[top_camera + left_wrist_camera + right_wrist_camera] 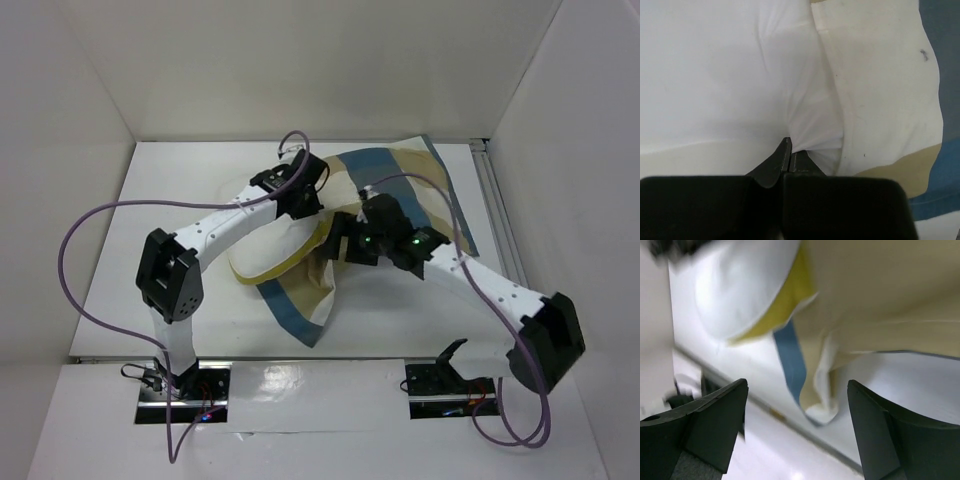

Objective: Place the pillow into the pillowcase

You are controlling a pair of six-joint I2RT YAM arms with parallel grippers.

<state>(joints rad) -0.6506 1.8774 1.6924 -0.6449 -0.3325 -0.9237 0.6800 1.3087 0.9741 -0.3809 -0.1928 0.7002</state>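
White walls [300, 60] box the workspace on the left, back and right. We note a matte white tabletop [170, 190] filling the floor of the enclosure. One metal rail [497, 215] runs down its right edge. A near rail [300, 358] crosses in front, just ahead of the two arm bases. Purple cables [72, 262] loop off both arms.

We find the pillowcase [430, 195], checked blue, tan and cream, crumpled from the far right of the tabletop toward the centre. One corner trails toward the near rail. The pillow [268, 262] sits centre-left, white, with its left end out on the tabletop and its right end overlapped by the checked cloth. Its yellow piping [782, 302] shows in the right wrist view, which is blurred.

We log the left claw [788, 150] as pressed together, pinching a small fold of the pillow's white fabric; creases run into the tips. A cream panel of the pillowcase lies just beside it.

We log the right claw [797, 384] as spread wide with nothing between its fingers. It hangs near a drooping hem of the pillowcase, and we cannot tell whether it touches.
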